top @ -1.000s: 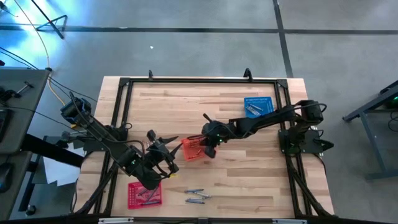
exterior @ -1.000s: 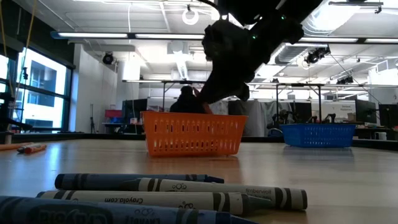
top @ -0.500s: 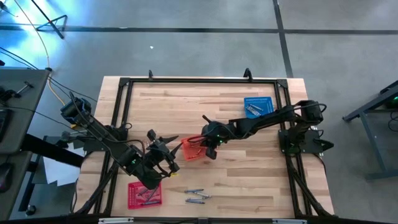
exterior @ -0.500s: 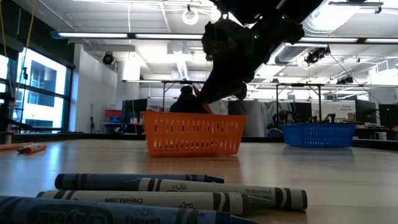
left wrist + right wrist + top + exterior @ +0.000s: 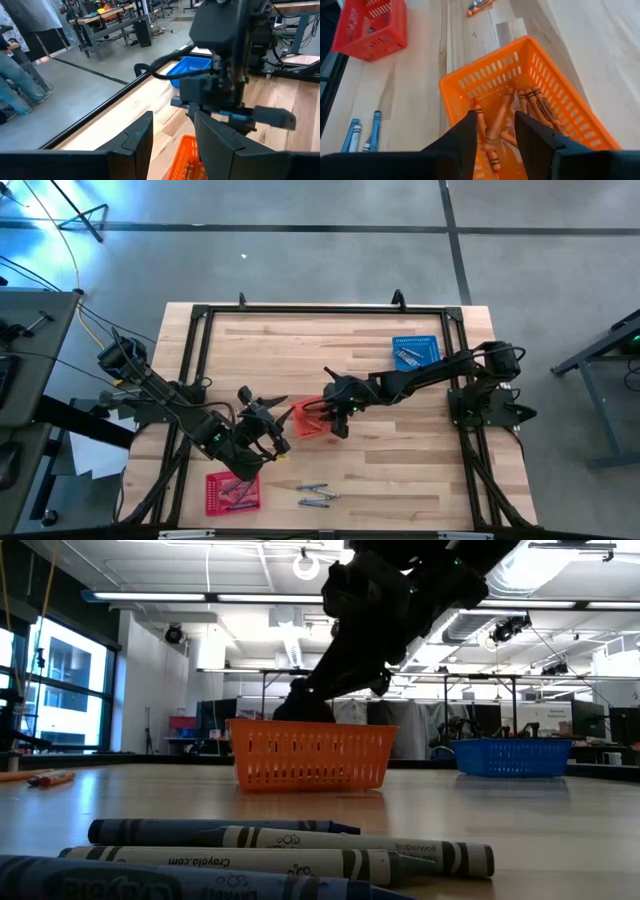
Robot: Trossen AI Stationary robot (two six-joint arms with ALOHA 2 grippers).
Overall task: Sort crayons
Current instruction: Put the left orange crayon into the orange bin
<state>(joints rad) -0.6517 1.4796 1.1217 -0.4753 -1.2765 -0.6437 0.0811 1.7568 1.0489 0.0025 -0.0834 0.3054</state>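
The right gripper (image 5: 331,412) hangs over the orange basket (image 5: 555,90) at mid-table, its fingers apart with nothing between them. Orange crayons (image 5: 532,107) lie inside the basket. The left gripper (image 5: 270,442) waits just left of the basket, fingers apart and empty. Blue and grey crayons (image 5: 290,845) lie loose at the near edge, beside a red basket (image 5: 232,491). A blue basket (image 5: 415,350) sits far right.
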